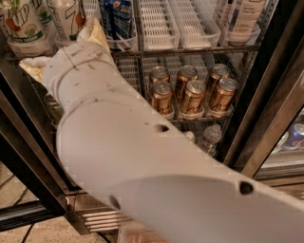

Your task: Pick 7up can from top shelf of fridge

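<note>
My cream two-finger gripper [58, 45] closed round foot of tall slim white 7up can [66, 16] on grey wire top shelf [190, 49]. Can likely light, thin-walled, slick; I'd grip mid-body, gently.

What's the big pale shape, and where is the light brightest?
Camera view: the bulky white robot arm fills the foreground, its cream-fingered gripper closed round the tall white 7up can; light gleams on short gold cans; the dark door frame is shadowed.

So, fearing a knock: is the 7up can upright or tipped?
Upright: the 7up can stands on the top shelf; the gripper is closed round its foot.
</note>
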Robot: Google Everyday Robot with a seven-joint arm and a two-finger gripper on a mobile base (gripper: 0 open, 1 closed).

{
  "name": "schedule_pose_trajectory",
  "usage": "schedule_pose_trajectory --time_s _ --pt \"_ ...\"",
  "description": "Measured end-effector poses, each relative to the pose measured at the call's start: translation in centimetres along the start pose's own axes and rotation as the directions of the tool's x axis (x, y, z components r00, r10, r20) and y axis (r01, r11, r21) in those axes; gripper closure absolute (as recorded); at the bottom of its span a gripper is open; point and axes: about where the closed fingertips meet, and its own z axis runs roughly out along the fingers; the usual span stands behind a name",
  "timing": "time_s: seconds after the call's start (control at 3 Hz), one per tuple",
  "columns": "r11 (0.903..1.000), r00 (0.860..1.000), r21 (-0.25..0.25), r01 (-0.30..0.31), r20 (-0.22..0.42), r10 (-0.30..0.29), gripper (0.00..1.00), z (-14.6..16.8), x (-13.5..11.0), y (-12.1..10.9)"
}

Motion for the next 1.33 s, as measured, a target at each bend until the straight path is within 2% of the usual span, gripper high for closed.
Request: schedule_pose_trajectory --time_s 0.33,1.0,1.33 --pt "0.9997 1.0 0.02 0.01 0.02 -0.011 0.34 0.7 -0.7 -0.7" --pt "0.9985 1.0 0.056 0.001 0.018 -0.002 0.34 2.6 -0.2 -1.6" --pt "0.9977 1.0 0.068 -0.007 0.008 0.006 0.35 3.8 0.5 -1.3"
